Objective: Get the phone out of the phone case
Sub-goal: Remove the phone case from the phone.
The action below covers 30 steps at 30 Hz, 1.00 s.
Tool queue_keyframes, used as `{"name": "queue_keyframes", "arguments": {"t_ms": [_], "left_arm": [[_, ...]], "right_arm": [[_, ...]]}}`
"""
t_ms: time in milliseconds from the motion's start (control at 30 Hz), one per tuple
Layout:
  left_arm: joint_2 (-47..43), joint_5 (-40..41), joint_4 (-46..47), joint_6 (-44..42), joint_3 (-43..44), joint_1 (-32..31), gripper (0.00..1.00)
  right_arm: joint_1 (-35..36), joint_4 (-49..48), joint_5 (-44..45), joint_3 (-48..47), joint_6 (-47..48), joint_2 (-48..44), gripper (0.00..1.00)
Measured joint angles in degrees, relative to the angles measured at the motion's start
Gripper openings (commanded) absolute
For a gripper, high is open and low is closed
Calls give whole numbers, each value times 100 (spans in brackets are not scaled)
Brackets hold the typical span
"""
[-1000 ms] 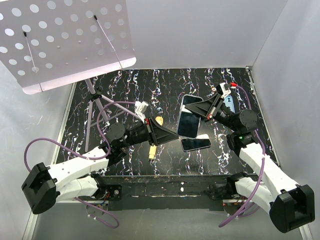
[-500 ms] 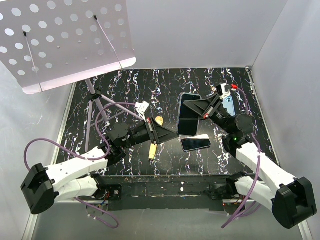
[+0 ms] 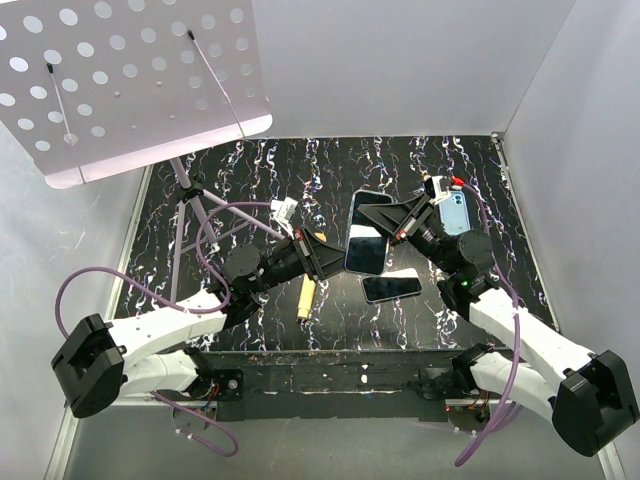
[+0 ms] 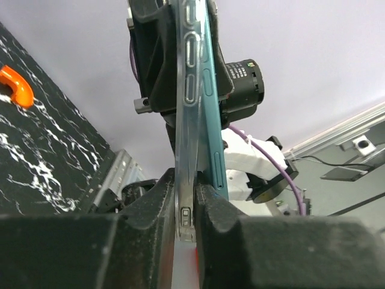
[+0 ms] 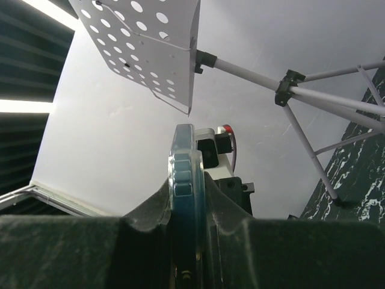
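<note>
Left gripper (image 3: 342,262): clamped narrow on the near-left edge of the phone case (image 4: 187,90). In the left wrist view its fingers (image 4: 157,208) press the clear rim from both sides.
Right gripper (image 3: 364,211): closed narrow on the far end of the phone (image 3: 367,235). In the right wrist view the blue edge stands upright between its two pads (image 5: 219,201).
Phone: lifted off the table (image 3: 250,170) near the centre, between the two grippers, with its dark screen facing up.
Case and phone edges: in the left wrist view the clear rim and the teal side of the phone run side by side, spreading slightly toward the fingers.
Second phone (image 3: 392,287): flat on the table, just near of the held one.
Blue handset (image 3: 457,213): far right, partly behind the right arm.
Yellow stick (image 3: 306,298): on the table under the left arm.
Orange hook (image 4: 15,84): lying on the table.
Perforated stand plate (image 3: 130,80): raised at far left.
</note>
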State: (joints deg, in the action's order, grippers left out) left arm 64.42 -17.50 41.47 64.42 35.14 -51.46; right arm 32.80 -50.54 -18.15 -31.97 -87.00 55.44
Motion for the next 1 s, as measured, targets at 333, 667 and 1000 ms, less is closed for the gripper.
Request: {"name": "queue_keyframes", "arguments": {"t_ms": [333, 667, 1000], "left_arm": [[-400, 608, -1165, -1696, 111, -378, 0], [-688, 2146, -1504, -3484, 133, -841, 0], [-627, 2463, -1862, -3735, 361, -942, 36]], "right_arm": [[179, 1270, 295, -20, 535, -573, 1], [492, 190, 1110, 295, -295, -136, 1], [505, 723, 1635, 363, -343, -284, 1]]}}
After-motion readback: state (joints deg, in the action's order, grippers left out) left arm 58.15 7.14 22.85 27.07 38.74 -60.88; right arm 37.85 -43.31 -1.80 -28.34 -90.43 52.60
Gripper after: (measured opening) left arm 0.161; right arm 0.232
